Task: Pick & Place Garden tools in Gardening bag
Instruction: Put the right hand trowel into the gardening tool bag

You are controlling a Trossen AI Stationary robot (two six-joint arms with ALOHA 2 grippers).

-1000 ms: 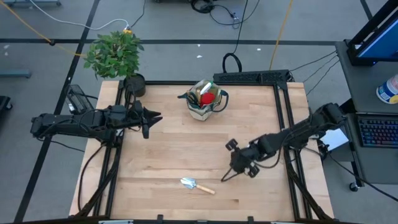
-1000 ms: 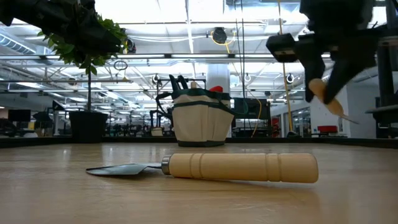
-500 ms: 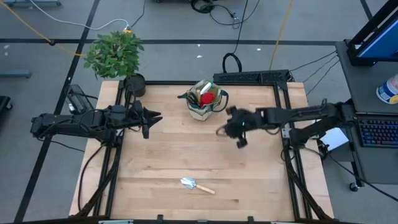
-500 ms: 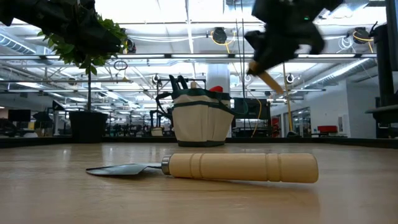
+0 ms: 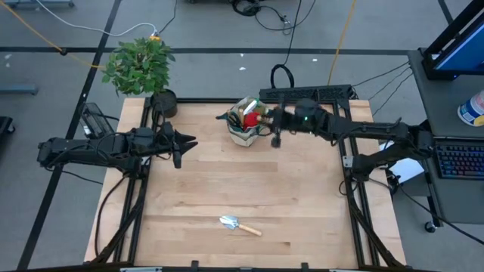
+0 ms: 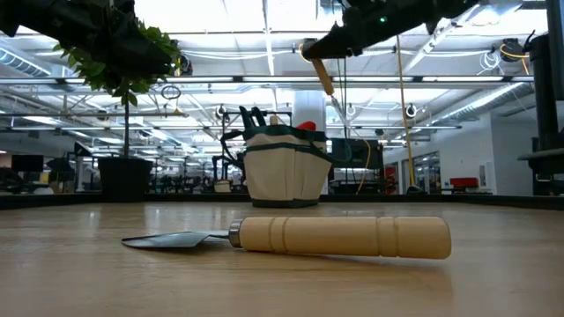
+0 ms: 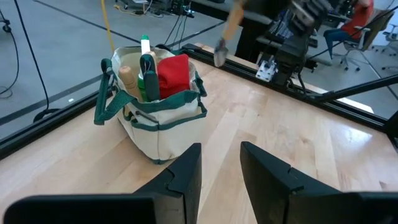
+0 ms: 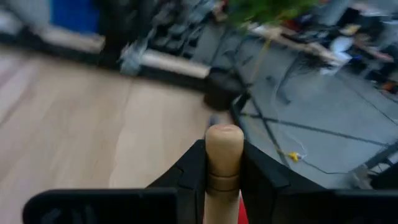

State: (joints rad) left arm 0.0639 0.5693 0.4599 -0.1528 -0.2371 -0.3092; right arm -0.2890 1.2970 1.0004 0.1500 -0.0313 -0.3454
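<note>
Overhead, the right end effector (image 5: 274, 128) pinches a wooden-handled tool (image 6: 327, 84) beside the bag (image 5: 247, 121) (left end effector (image 5: 184, 145) spread, well apart).

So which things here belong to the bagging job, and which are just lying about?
Belongs to the job:
- gardening bag, already holding tools
- wooden-handled tool held in the right gripper, beside the bag
- trowel lying on the table

Lying about:
- potted plant at the table's corner
- left gripper, waiting
</note>
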